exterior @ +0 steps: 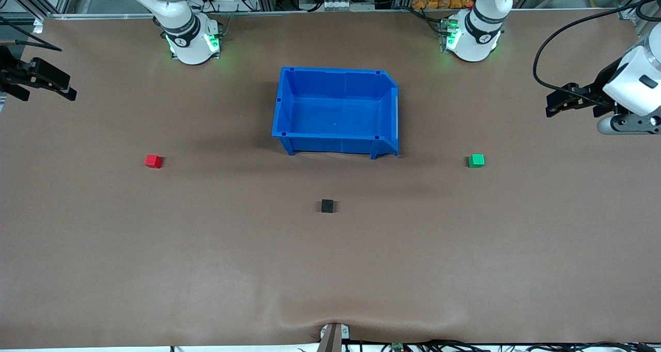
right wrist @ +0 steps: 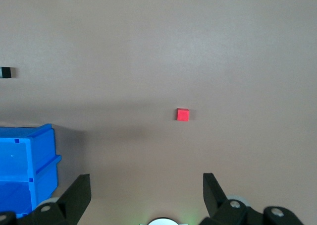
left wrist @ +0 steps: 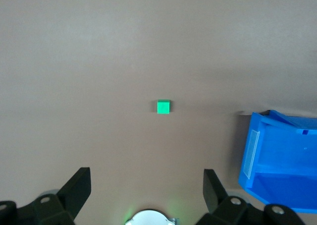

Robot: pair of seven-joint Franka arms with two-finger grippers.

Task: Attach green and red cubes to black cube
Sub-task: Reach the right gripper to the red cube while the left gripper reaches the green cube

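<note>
The black cube [exterior: 327,205] sits alone on the brown table, nearer the front camera than the blue bin. It also shows at the edge of the right wrist view [right wrist: 5,72]. The red cube [exterior: 153,161] [right wrist: 183,114] lies toward the right arm's end. The green cube [exterior: 476,160] [left wrist: 163,106] lies toward the left arm's end. My left gripper [exterior: 552,104] [left wrist: 147,185] hangs open and empty, high over the left arm's end of the table. My right gripper [exterior: 64,88] [right wrist: 146,188] hangs open and empty, high over the right arm's end.
An empty blue bin [exterior: 330,143] stands in the middle of the table between the two arm bases. It also shows in the left wrist view [left wrist: 285,126] and the right wrist view [right wrist: 29,133]. The brown mat lies flat at its front edge.
</note>
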